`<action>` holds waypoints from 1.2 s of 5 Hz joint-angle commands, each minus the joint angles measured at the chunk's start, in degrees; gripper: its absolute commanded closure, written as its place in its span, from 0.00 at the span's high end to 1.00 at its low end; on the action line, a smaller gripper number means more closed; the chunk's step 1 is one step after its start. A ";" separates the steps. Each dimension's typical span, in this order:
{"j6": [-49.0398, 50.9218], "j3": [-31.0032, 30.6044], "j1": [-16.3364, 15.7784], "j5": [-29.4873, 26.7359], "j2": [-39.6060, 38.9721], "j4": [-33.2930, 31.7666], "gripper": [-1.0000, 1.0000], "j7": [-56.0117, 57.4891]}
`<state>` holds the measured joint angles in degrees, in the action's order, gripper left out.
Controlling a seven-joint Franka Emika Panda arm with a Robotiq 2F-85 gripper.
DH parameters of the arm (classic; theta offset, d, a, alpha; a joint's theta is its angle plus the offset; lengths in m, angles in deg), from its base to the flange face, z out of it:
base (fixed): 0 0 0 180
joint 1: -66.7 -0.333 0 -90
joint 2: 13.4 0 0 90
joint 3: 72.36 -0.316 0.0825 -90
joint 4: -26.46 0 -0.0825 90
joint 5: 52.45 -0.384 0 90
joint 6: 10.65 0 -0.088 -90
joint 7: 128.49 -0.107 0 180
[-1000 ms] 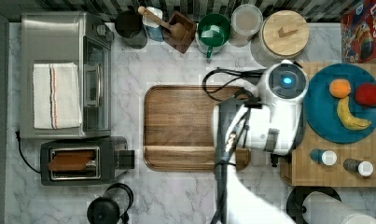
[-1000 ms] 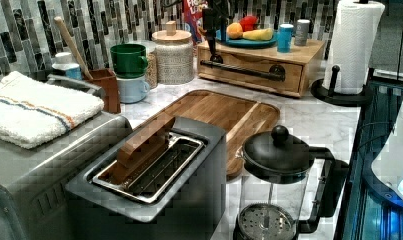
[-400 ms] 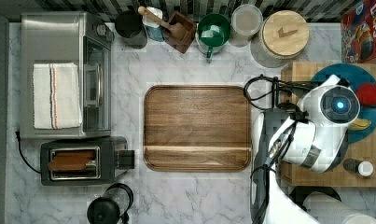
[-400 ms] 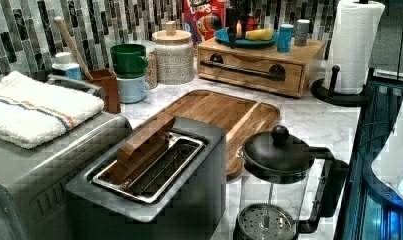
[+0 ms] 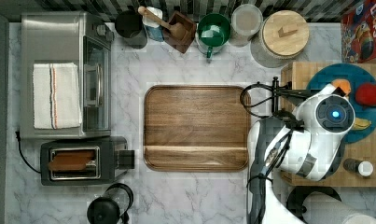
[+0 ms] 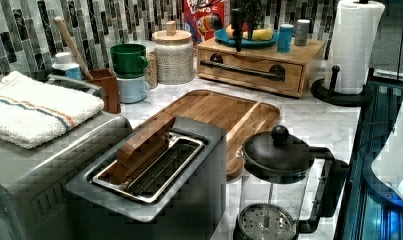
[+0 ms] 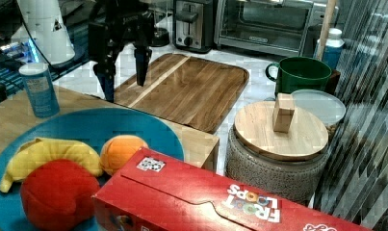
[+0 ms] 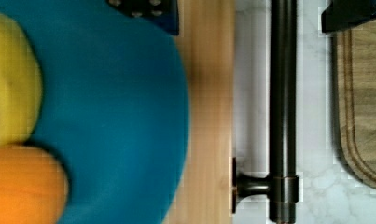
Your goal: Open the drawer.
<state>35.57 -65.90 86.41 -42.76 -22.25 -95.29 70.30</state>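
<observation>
I see the drawer (image 6: 249, 70) in the left view: light wood front, set in a small box cabinet (image 6: 309, 55) at the back of the counter (image 6: 309, 117). A long black bar handle (image 6: 241, 70) runs across the front on 2 round posts. The front looks flush w/ the box, so it's shut. In the wrist view the handle (image 8: 282, 93) is a dark bar standing a bit off the light wood edge, w/ one post joining them.

On top of the box sits a blue plate (image 7: 85, 130) w/ a banana (image 7: 47, 156), an orange (image 7: 122, 149) and a red fruit (image 7: 57, 195).

My end effector (image 7: 125, 77) hangs over the front edge of the box in the right view, pointing down. Its 2 fingers (image 7: 141, 65) are spread apart w/ nothing between them. In the wrist view one finger sits over the plate side and the other over the counter side, and the handle lies between them, lower down. I can't see any touch yet. In the left view the end effector (image 6: 237, 35) is above the drawer front, near the middle of the handle.

The dark wooden tray (image 5: 197, 128) lies on the counter just beside the box, in front of the drawer.
</observation>
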 commanded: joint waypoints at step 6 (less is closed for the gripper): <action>-19.14 -4.35 -1.10 -1.45 -4.14 -6.20 1.00 -8.82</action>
<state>22.00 -69.82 85.67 -42.91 -24.01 -100.22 65.54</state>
